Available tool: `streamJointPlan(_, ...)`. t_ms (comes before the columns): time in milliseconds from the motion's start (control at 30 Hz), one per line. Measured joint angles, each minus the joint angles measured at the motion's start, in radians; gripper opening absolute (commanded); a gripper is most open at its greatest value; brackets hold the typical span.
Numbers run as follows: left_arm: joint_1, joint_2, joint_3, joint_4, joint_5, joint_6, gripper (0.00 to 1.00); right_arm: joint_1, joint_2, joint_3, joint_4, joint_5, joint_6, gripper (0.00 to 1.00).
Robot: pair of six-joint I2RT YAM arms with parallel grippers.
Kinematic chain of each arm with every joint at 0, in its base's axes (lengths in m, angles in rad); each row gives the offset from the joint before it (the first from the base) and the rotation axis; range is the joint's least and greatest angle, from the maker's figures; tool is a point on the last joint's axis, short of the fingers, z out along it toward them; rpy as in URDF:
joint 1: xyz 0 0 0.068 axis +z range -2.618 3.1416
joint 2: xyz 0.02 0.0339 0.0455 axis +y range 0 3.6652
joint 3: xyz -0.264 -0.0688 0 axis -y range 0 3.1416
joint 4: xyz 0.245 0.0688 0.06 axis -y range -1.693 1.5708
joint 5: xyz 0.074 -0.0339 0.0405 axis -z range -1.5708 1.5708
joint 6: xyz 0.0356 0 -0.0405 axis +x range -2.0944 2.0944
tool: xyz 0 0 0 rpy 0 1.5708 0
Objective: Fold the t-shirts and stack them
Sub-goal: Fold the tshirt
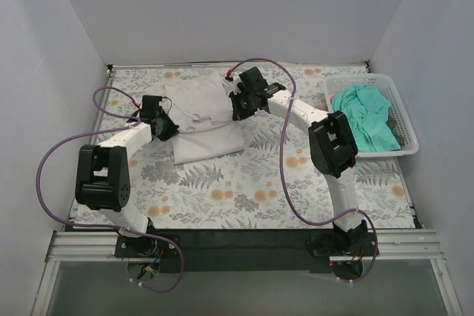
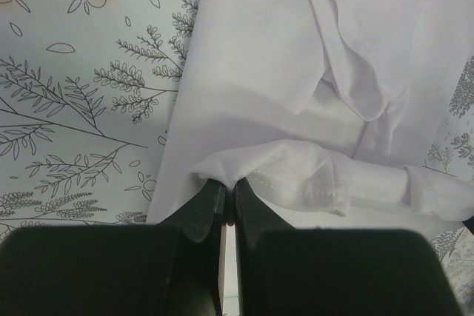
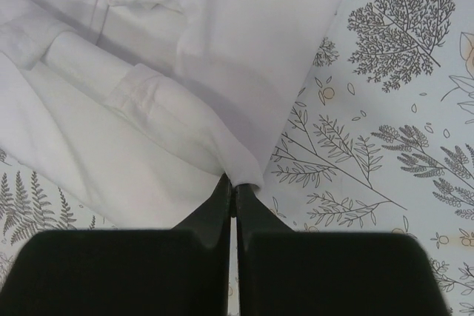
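Cloth: the white shirt [image 1: 204,120] is thin, light and limp. It has no stiffness of its own, so any unsupported part will probably sag and drag across the bench [image 1: 244,190].
Position, white shirt: partly folded and rumpled, lying left of centre towards the far edge of the bench.
Position, teal shirt [image 1: 366,120]: bunched inside the basket [image 1: 406,129] at the far right corner of the bench, touched by neither arm.
Left jaws: closed almost to touching. A rolled, hemmed fold at the shirt's left side sits pinched at their tips in the left wrist view.
Right jaws: closed to a thin slit. They nip the shirt's right-hand edge where it meets the bench in the right wrist view.
Grip quality: both holds are at the very tips and take little cloth, so a sharp pull could strip the fabric out.
Hold points: take the cloth at hems, seams or doubled layers, where it is thickest and least likely to slip.
Handling: move both sides together at an even height. Keep the span between them lightly taut so the fold line lies straight.
Hazard: loose sleeve folds near the middle may crease or get trapped under a layer.
Progress: folding of the first shirt looks unfinished, and stacking has not started.
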Motion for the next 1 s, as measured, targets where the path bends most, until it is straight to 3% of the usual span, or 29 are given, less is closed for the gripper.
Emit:
streamJointPlan(633, 0.011, 0.044, -0.017, 0.074, -0.022, 0.016, 0.00, 0.000, 0.091, -0.001, 0.098, -0.012, -0.033, 0.01)
streamJointPlan(667, 0.011, 0.044, -0.017, 0.079, -0.022, 0.016, 0.01, 0.000, 0.093, -0.001, 0.102, -0.010, -0.034, 0.05)
streamJointPlan(767, 0.010, 0.044, -0.017, 0.082, -0.023, 0.017, 0.16, 0.000, 0.094, -0.001, 0.111, 0.000, -0.035, 0.21)
streamJointPlan(800, 0.011, 0.044, -0.017, 0.083, -0.023, 0.019, 0.30, 0.000, 0.094, -0.001, 0.114, 0.002, -0.038, 0.25)
streamJointPlan(833, 0.011, 0.044, -0.017, 0.084, -0.024, 0.022, 0.36, 0.000, 0.094, -0.001, 0.117, 0.006, -0.039, 0.33)
streamJointPlan(867, 0.011, 0.043, -0.017, 0.084, -0.024, 0.022, 0.42, -0.001, 0.093, -0.002, 0.119, 0.009, -0.040, 0.36)
streamJointPlan(900, 0.011, 0.042, -0.018, 0.085, -0.025, 0.022, 0.56, -0.001, 0.093, -0.002, 0.122, 0.011, -0.046, 0.38)
streamJointPlan(1000, 0.013, 0.016, -0.030, 0.080, -0.026, 0.022, 0.73, -0.001, 0.084, -0.011, 0.128, 0.014, -0.056, 0.44)
